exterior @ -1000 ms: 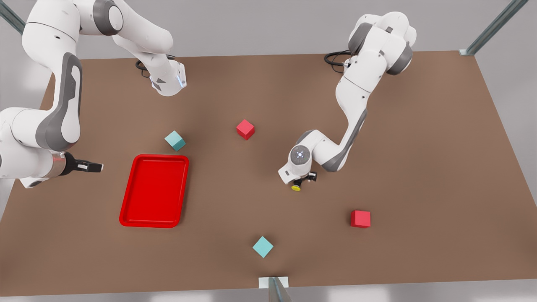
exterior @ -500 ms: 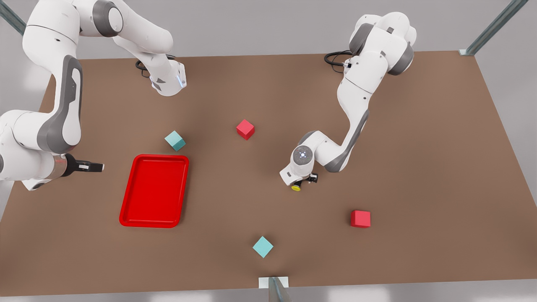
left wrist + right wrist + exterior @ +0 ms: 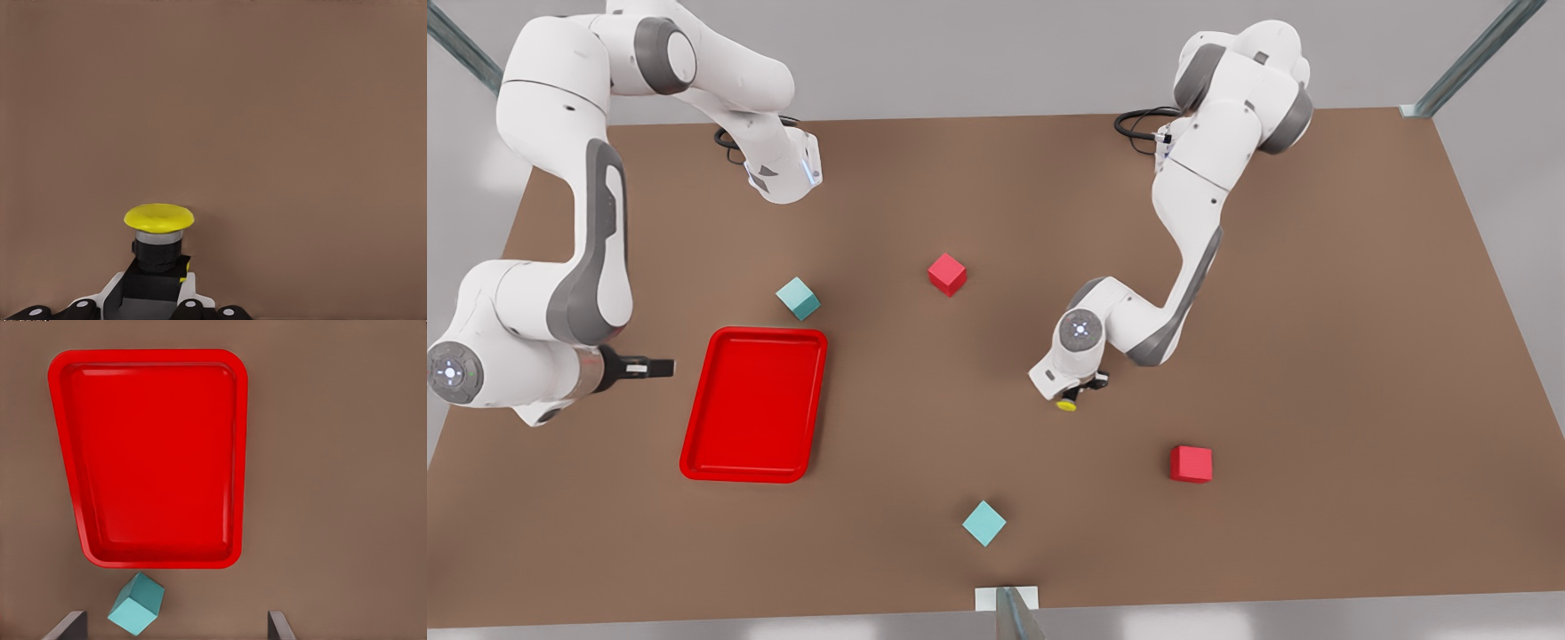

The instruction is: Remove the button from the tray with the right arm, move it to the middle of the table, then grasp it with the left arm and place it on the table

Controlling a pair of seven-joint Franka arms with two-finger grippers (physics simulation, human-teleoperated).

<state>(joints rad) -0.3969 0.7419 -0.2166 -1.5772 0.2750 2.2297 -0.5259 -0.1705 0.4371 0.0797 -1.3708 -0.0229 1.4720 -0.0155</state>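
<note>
A broad matte brown tabletop (image 3: 1316, 311) spans the front view, under soft, even light. Pale grey floor surrounds it on every side. Slanted grey metal frame struts stand at the upper corners (image 3: 1476, 58), and another strut on a small pale base plate (image 3: 1007, 600) sits at the near edge's middle.

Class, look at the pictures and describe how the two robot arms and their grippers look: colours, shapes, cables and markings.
Both arms are alike: white rounded multi-jointed links with grey joint panels. Each wrist has a round grey cap with a small light. A black cable loops at each base. The left gripper and right gripper are small and black, each with two fingers; white pads show in the left wrist view.
</note>
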